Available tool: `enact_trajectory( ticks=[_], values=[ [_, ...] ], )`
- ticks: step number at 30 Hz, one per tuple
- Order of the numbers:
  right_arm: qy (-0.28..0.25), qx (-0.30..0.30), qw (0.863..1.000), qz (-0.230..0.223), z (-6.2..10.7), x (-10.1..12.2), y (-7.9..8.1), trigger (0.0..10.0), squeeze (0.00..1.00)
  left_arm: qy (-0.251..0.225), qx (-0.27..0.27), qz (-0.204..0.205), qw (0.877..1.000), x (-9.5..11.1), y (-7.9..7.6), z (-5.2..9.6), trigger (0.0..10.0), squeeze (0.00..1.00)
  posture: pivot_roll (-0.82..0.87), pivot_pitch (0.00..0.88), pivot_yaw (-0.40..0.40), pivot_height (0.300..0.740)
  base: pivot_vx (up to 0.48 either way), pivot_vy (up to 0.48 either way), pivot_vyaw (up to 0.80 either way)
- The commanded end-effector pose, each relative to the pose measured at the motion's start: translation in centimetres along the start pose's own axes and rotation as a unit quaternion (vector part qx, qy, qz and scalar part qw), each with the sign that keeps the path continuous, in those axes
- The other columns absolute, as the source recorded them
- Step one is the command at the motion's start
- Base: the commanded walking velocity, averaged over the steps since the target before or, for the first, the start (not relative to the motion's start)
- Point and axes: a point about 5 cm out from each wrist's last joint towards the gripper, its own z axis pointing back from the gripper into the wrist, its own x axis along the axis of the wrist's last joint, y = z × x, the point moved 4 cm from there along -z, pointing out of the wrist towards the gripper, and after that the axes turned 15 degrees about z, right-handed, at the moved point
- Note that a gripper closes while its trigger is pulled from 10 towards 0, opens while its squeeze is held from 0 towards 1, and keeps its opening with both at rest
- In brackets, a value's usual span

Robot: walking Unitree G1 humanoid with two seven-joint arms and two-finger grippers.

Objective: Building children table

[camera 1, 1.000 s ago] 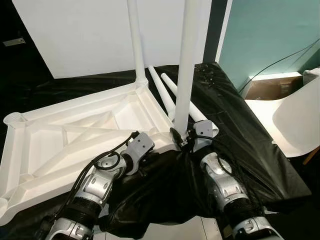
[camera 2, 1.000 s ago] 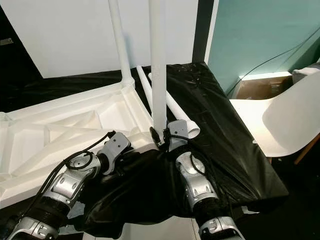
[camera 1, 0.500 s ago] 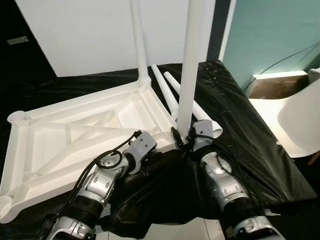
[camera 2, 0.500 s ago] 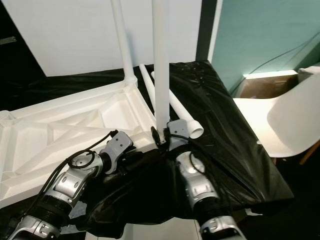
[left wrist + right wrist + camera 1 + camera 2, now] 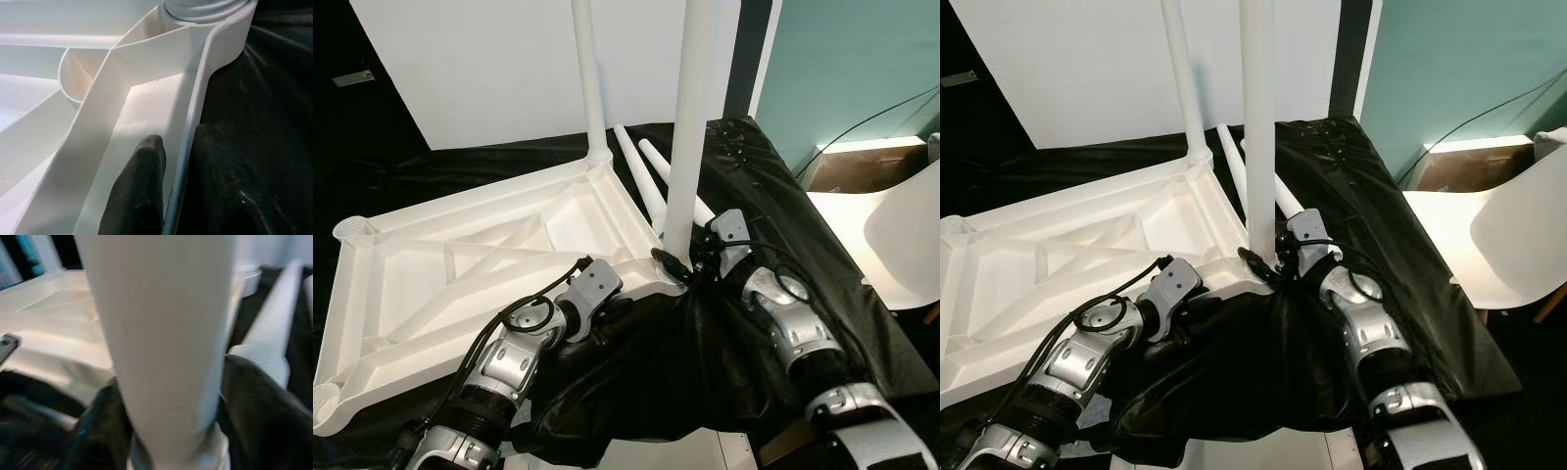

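White plastic all round: the upturned tabletop (image 5: 480, 259) lies on the black sheet (image 5: 773, 225), and my right gripper (image 5: 685, 266) pinches the base of the upright leg (image 5: 690, 127) at its near corner socket. My left gripper (image 5: 171, 161) clamps the tabletop's rim, one finger (image 5: 142, 186) inside the wall. If I twist off-axis, I reckon the leg could bind or tip, or the tabletop skate across that slick sheet onto the two loose legs (image 5: 651, 181).
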Motion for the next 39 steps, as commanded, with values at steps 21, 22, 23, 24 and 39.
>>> enact_trajectory(
  ticks=[21,22,23,24,39],
  values=[
    [0.092,-0.212,0.969,-0.086,0.2,-4.1,4.1,0.0,0.00,0.079,-0.030,0.040,0.996,-4.8,-1.2,-0.1,10.0,0.00,0.00,0.000,0.026,0.740,0.000,0.000,0.00],
    [0.092,-0.212,0.969,-0.086,0.2,-4.1,4.1,0.0,0.00,0.079,-0.030,0.040,0.996,-4.8,-1.2,-0.1,10.0,0.00,0.00,0.000,0.026,0.740,0.000,0.000,0.00],
    [0.083,-0.256,0.959,-0.086,0.3,-3.6,3.2,0.0,0.00,0.079,-0.031,0.039,0.996,-4.8,-1.2,-0.1,10.0,0.00,0.00,0.000,0.029,0.740,0.000,0.000,0.00],
    [0.083,-0.256,0.959,-0.086,0.3,-3.6,3.2,0.0,0.00,0.079,-0.031,0.039,0.996,-4.8,-1.2,-0.1,10.0,0.00,0.00,0.000,0.029,0.740,0.000,0.000,0.00],
    [0.032,-0.195,0.979,-0.041,-0.6,-1.4,3.1,10.0,1.00,0.079,-0.029,0.041,0.996,-5.0,-1.3,-0.1,10.0,0.00,0.00,0.000,0.027,0.740,0.000,0.000,0.00]
  ],
)
